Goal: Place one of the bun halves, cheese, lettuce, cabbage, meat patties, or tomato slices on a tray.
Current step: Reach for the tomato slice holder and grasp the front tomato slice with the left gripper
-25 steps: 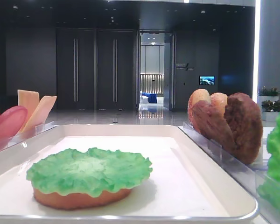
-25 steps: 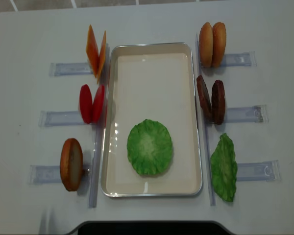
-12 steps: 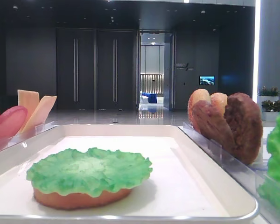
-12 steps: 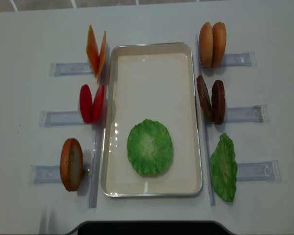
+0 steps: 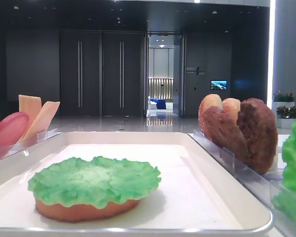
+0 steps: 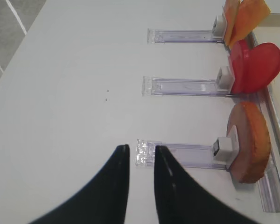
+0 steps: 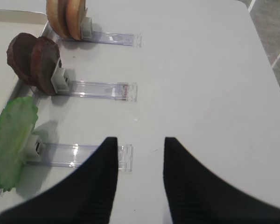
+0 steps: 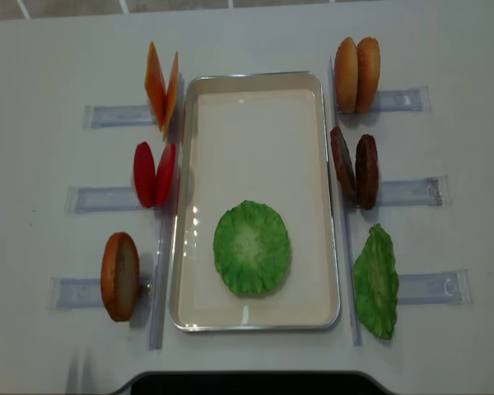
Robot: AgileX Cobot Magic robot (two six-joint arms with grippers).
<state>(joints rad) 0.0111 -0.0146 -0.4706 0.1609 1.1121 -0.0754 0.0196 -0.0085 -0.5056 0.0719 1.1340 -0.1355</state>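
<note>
Lying flat near the front of the tray [image 8: 255, 95], a lettuce [image 8: 251, 247] covers a bun half [image 5: 84, 210] whose tan edge shows beneath the ruffled leaf in the low view. Behind the pair the tray's floor is bare.

Left of the tray, clear holders [image 8: 119, 115] on the desk [image 8: 49, 66] carry upright pieces: two cheese [image 8: 161, 86] slices at the back, two tomato slices [image 8: 154, 174] in the middle, and one bun [image 8: 119, 276] at the front. Right of the tray stand two buns [image 8: 356, 74] at the back, two patties [image 8: 355, 166] in the middle, and a second lettuce leaf [image 8: 375, 282] at the front, leaning in its holder.

From its wrist view, the left pincer [image 6: 140, 151] hangs above the desk with a narrow gap between its dark fingers, holding nothing, its tips over the outer end of the front bun's holder. The right pincer [image 7: 140, 142] hangs over the desk near the outer end of the lettuce holder [image 7: 79, 154], its fingers parted wider and empty.
</note>
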